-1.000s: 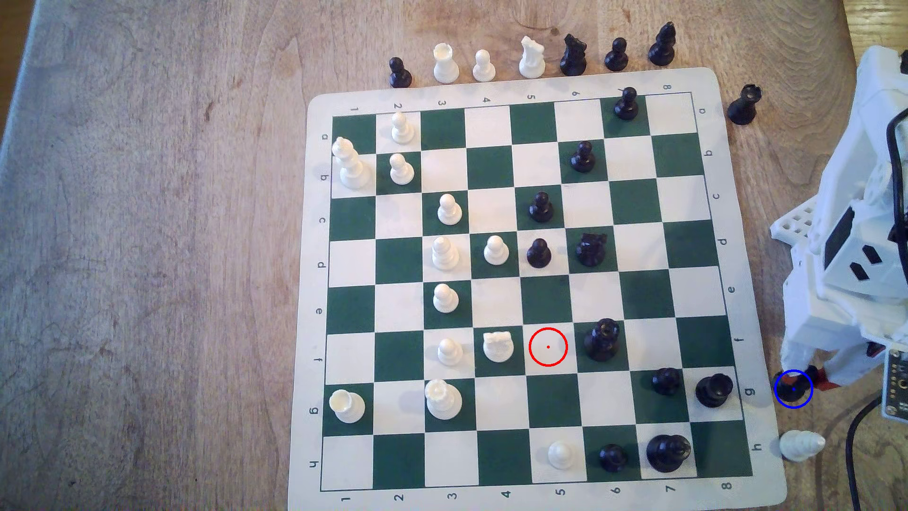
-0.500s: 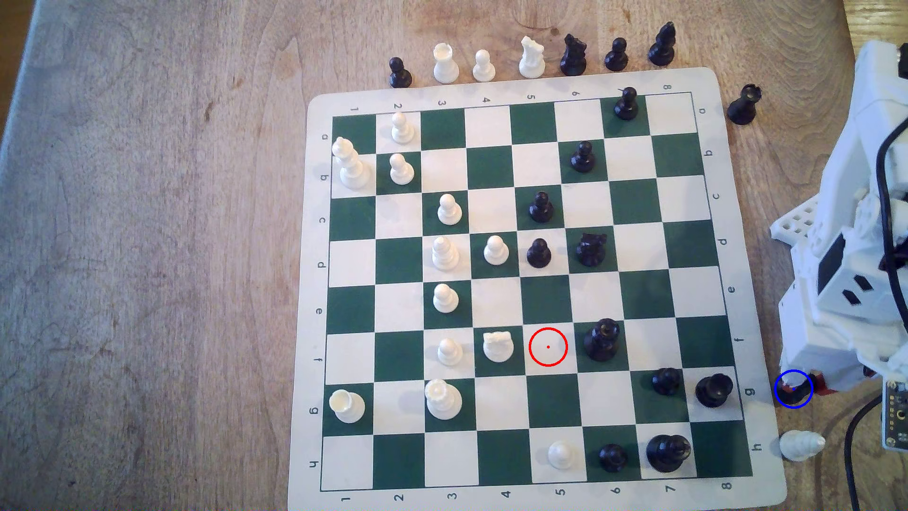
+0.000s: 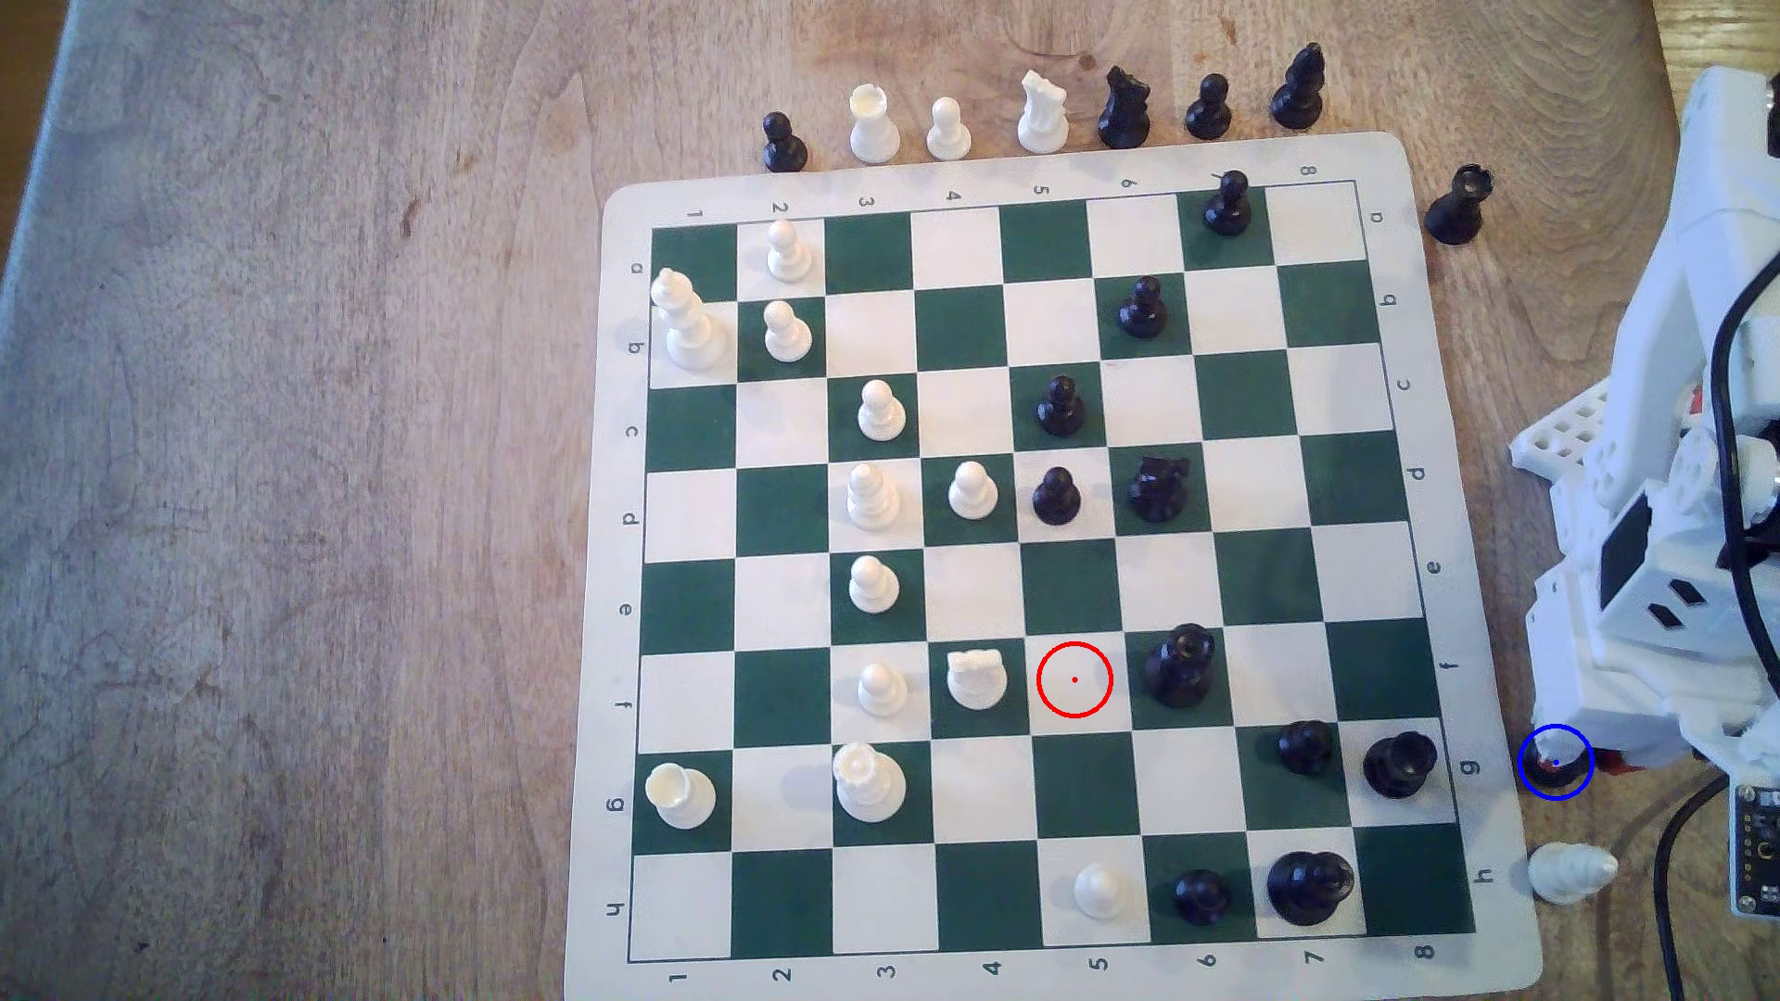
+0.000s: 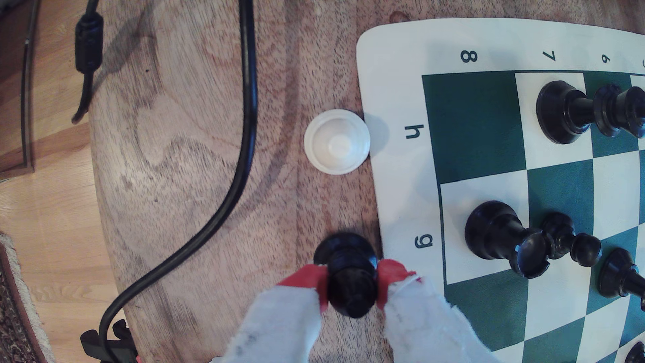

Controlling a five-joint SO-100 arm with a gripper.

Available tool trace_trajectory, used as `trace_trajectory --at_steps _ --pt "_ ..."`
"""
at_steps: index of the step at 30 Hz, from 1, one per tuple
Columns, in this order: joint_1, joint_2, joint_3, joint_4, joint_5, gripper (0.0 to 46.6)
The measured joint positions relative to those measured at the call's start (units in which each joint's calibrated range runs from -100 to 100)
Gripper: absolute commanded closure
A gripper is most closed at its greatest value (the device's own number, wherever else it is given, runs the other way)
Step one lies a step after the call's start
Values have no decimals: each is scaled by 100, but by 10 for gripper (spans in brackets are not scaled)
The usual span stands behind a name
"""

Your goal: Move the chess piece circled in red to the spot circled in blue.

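Note:
The chess piece, a black bishop (image 3: pixel 1568 773), stands off the board at the exterior view's right, inside the spot circled in blue (image 3: pixel 1531 784) on the wood. My gripper (image 3: pixel 1553 754) reaches down from the white arm and partly covers it. In the wrist view my gripper (image 4: pixel 350 277) is shut on the bishop (image 4: pixel 350 296), with a red fingertip (image 4: pixel 307 279) pressed to each side of its head. Its base is at the tabletop beside the mat's g label. The red circle (image 3: pixel 1074 680) rings a bare white square.
A white piece (image 3: pixel 1570 871) stands just below the blue circle beside the h label (image 4: pixel 336 141). A black rook (image 3: pixel 1399 763) and a pawn (image 3: pixel 1305 746) sit on the nearest board squares. A black cable (image 4: pixel 241 139) curves over the table, and a circuit board (image 3: pixel 1758 847) sits at the right edge.
The arm's white body has shifted down in the exterior view and the gripper tip has come further over the blue circle. The bishop has stayed inside the circle.

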Motion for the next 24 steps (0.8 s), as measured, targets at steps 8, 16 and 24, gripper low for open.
trace_trajectory --at_steps 8,16,24 --pt "0 0 63 -8 -156 352" --pt "0 0 63 -8 -161 300" --pt "398 34 -145 175 -161 308"
